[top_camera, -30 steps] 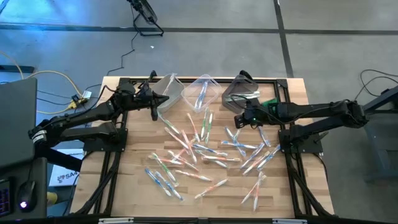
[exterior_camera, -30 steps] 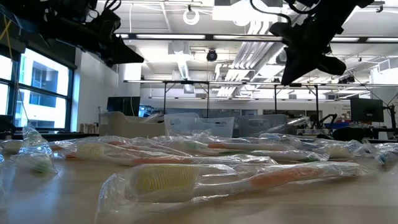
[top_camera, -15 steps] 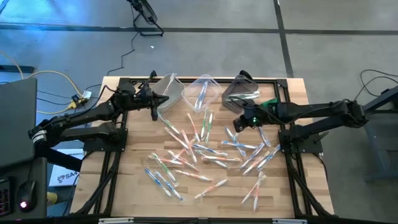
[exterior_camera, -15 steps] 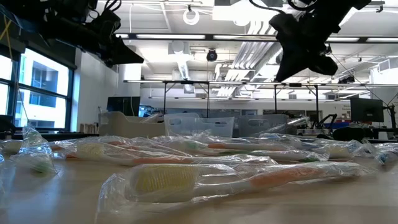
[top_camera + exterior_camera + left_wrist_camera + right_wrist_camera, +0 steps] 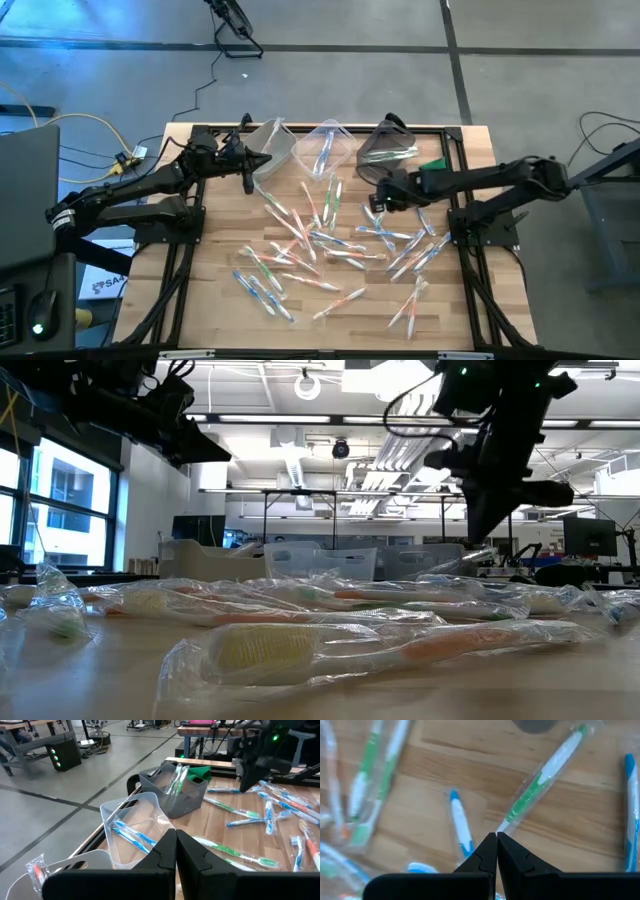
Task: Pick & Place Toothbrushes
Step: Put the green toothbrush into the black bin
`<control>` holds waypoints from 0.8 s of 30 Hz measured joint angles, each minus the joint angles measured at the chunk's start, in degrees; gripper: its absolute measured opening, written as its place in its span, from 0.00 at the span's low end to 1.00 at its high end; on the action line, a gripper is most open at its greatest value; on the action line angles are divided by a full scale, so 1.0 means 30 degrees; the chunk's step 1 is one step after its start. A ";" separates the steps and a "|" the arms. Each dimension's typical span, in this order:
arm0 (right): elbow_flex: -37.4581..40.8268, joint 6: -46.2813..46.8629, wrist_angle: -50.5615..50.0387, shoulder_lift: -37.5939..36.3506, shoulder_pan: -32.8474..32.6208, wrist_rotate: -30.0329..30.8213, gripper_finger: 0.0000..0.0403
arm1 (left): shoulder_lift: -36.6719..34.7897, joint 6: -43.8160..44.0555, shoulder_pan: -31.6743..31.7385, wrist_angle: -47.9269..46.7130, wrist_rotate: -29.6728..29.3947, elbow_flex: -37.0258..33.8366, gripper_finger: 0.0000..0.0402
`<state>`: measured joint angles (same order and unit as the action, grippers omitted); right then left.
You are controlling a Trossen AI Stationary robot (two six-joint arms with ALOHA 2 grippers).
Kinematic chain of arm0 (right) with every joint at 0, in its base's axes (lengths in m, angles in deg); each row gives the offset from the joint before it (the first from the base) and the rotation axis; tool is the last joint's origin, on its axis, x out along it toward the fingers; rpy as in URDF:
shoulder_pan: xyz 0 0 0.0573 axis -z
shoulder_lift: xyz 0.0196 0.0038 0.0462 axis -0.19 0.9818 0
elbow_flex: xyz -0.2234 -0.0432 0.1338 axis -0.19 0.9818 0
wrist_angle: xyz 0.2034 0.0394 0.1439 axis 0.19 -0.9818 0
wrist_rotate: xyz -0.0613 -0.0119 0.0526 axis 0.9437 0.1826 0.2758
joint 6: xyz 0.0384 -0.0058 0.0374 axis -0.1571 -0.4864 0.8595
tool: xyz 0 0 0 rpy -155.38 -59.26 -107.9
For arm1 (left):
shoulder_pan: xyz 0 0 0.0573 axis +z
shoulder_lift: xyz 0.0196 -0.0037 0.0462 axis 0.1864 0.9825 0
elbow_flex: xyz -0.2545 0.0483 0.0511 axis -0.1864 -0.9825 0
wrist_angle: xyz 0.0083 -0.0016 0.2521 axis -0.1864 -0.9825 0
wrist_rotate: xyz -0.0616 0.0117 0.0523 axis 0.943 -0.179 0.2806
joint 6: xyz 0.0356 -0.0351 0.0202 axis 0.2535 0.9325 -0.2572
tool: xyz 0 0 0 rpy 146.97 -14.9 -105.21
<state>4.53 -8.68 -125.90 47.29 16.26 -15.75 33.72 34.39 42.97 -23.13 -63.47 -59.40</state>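
Many wrapped toothbrushes (image 5: 330, 240) with green, blue and orange handles lie scattered flat on the wooden table (image 5: 210, 290). My right gripper (image 5: 376, 197) is shut and points steeply down. It hovers above a green toothbrush (image 5: 540, 780) and a blue one (image 5: 460, 823) at the pile's far right, and the low view shows my right gripper (image 5: 484, 525) well clear of the table. My left gripper (image 5: 250, 172) is shut and empty. It stays raised at the far left beside the clear bin (image 5: 271, 142).
Three bins stand in a row at the far edge. The left one (image 5: 30, 875) holds an orange brush, the middle clear one (image 5: 132, 827) holds blue brushes, and the grey one (image 5: 175, 790) holds green brushes. A small green object (image 5: 432, 165) lies beside the grey bin.
My right gripper has come down toward the toothbrushes and shifted a little toward the table's left. It has tipped from a slant to point steeply down and has rolled at the wrist. It has stayed shut. The toothbrushes have not moved.
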 joint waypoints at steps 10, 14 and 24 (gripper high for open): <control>0.0000 -0.1253 0.0175 0.1659 -0.0035 -0.1227 0.01 | 0.0000 -0.0043 0.0000 -0.0015 -0.0007 0.0000 0.00; 0.0000 -0.0931 0.0146 0.1659 -0.0010 -0.1199 0.03 | 0.0000 -0.0049 0.0000 -0.0050 -0.0014 0.0007 0.00; 0.0000 0.0544 0.0138 0.1659 -0.0017 -0.1075 0.33 | 0.0005 -0.0057 0.0000 -0.0846 -0.0080 0.0015 0.00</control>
<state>4.53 -7.04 -125.49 52.26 16.21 -18.98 33.74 34.22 42.97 -25.67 -63.72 -59.35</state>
